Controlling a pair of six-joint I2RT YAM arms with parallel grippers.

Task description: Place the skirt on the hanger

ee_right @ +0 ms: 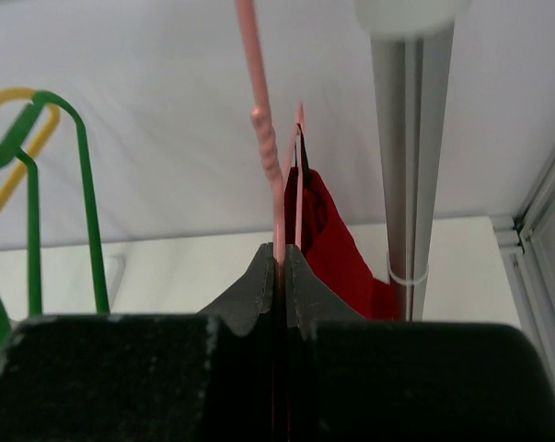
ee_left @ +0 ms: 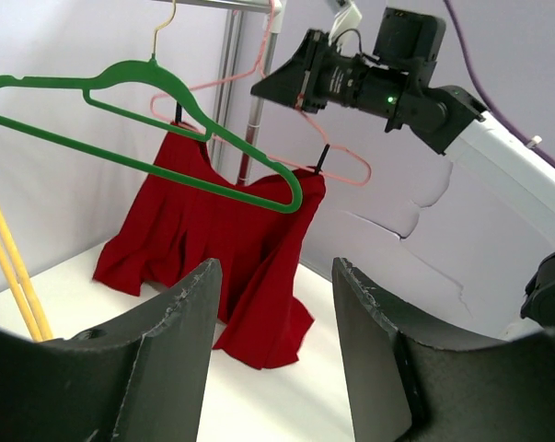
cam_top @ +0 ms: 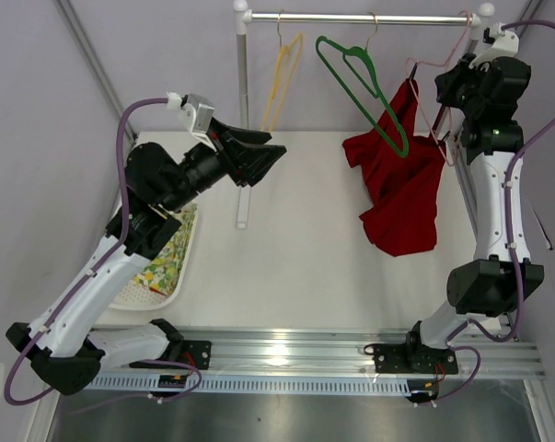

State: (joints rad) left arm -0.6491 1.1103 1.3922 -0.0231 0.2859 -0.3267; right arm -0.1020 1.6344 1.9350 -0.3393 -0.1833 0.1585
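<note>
Top external view shows, nearest to the arm bases, a white tray at 8 o'clock of the counter, and a yellow-green floral cloth lies in it. Above the tray the left arm reaches toward 1 o'clock. The left hand hangs in the air over the counter, close to the low end of the yellow hanger. In the left wrist view its two fingers stand wide apart, with nothing between them.

Farther away, at 2 o'clock, the skirt hangs below the hanger. Two small black clips on the pink wire hold the red cloth at its top edge, one near each end. The cloth falls in folds, and its low edge seems to touch the counter.

The right hand is high at 1 o'clock, just beside the right post of the rack. Its fingers are pressed together on the thin pink wire of the hanger, below the twisted neck.

Just left of the skirt, the green hanger hangs tilted from the rail, and in the left wrist view it crosses in front of the skirt's top. The yellow hanger, at 11 o'clock, hangs on the same rail, well apart from the skirt. The pink hook goes up to the right end of the rail, but I cannot tell if it rests on it.
</note>
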